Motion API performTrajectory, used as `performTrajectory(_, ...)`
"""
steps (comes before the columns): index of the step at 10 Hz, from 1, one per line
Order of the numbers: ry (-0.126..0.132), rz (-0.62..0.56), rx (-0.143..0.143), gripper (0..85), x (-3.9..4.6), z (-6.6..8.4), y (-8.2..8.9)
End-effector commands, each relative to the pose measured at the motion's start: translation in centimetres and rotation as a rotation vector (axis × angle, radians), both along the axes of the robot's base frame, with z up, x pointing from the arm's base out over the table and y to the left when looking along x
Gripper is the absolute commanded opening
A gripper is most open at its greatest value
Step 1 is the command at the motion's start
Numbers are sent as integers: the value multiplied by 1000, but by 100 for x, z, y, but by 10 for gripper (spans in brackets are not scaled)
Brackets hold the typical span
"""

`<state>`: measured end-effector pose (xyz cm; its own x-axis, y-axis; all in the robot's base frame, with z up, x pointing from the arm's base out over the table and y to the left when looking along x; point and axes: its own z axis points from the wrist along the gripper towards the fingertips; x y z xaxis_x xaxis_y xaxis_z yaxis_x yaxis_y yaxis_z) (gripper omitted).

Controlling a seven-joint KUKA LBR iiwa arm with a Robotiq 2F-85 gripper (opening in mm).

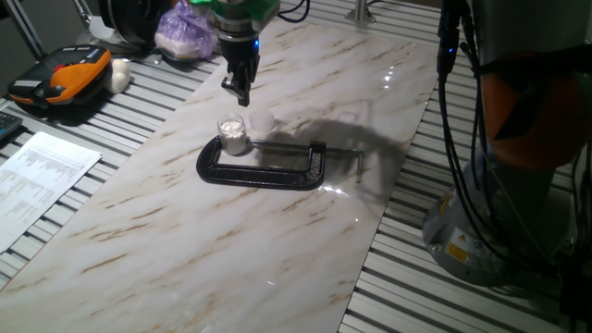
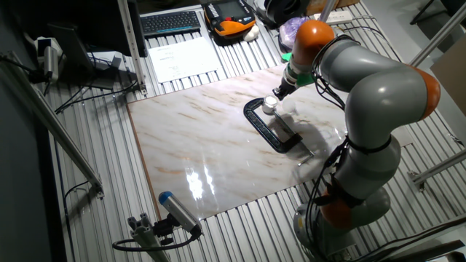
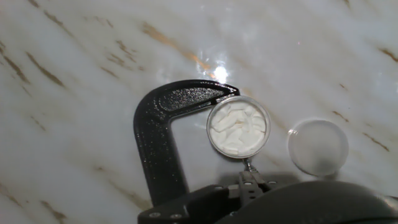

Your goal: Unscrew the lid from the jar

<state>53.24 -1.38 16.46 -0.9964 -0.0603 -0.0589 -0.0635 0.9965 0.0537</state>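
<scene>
Jar (image 3: 238, 129) upright and open on the marble table (image 1: 231, 240), held in the black clamp (image 1: 264, 166) between its fixed end and screw, white chunks visible inside (seen straight down in the hand view). Lid (image 3: 318, 147) off, flat on the table just beside the jar, apart from it, toward the far edge in one fixed view. Gripper (image 1: 240, 91) above both, touching neither, empty; width of the fingers impossible to tell.
</scene>
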Motion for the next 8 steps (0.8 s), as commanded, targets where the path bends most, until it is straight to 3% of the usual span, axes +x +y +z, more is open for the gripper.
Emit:
performTrajectory(1, 1, -5, 0, 0, 1, 9, 24)
performTrajectory(8, 34, -34, -15, 0, -22, 39, 152)
